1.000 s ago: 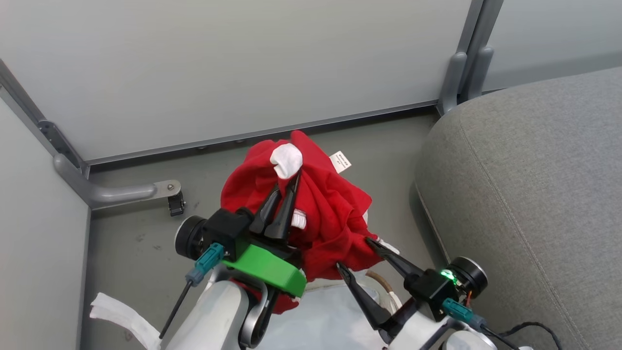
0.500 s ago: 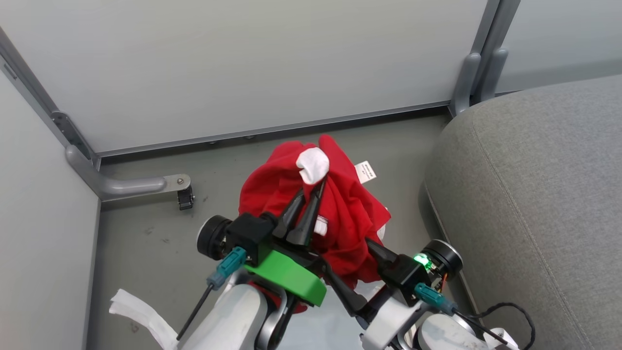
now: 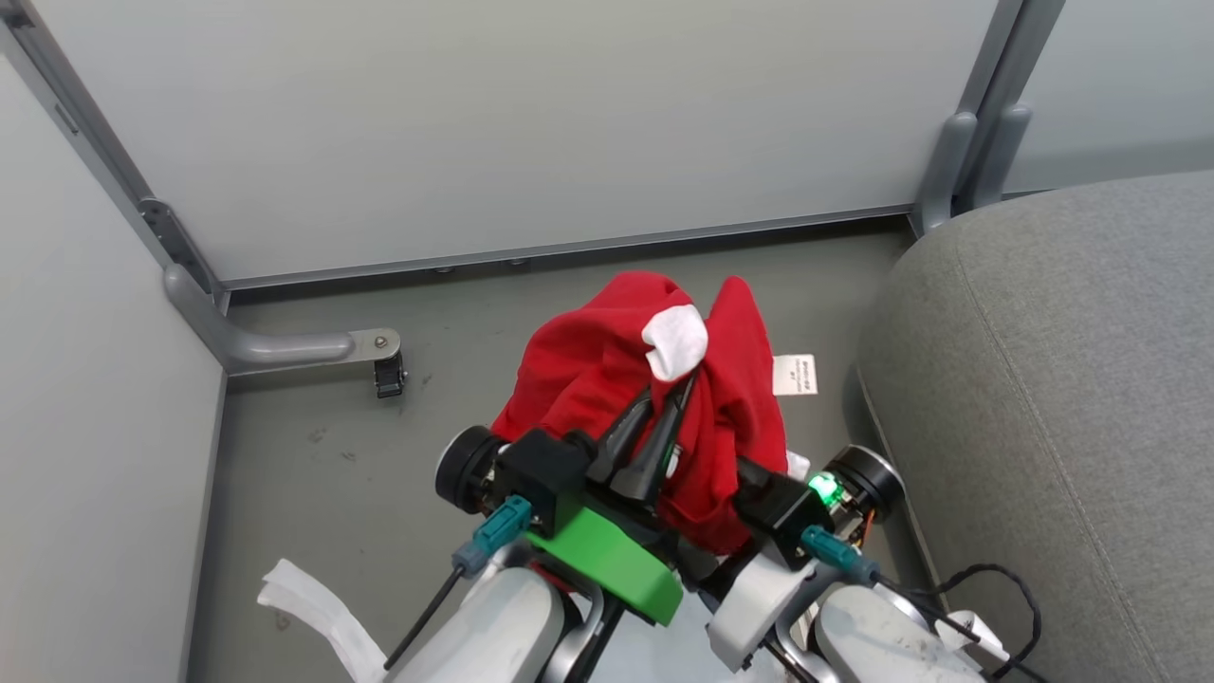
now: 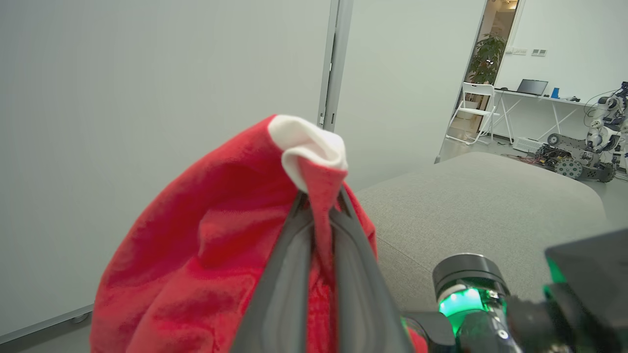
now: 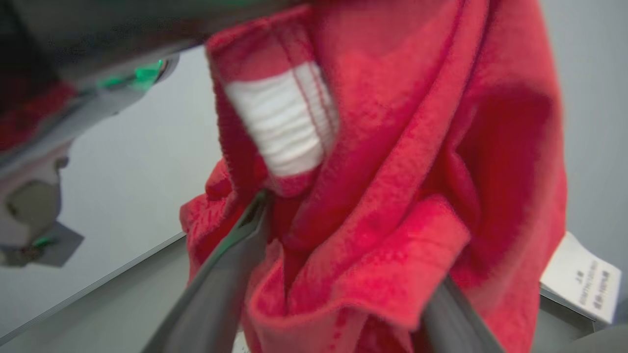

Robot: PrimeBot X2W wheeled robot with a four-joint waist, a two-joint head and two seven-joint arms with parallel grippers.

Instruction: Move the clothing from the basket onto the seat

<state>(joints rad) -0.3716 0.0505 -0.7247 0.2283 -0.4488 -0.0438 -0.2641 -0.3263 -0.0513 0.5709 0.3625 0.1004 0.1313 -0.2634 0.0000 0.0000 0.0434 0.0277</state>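
While the clothing (image 3: pixel 588 370) is hanging in the air left of the seat (image 3: pixel 1062 379), the left end effector (image 3: pixel 671 389) is clenching its white-tipped top fold. The right end effector (image 5: pixel 348 245) is gaping wide around loose folds; lifting seems done, while carrying across and releasing are waiting.

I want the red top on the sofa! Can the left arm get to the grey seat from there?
Probably yes. The left gripper has its fingers shut on the clothing, up in the air, and the seat is close on the right with its top bare. Only the right gripper sits between them.
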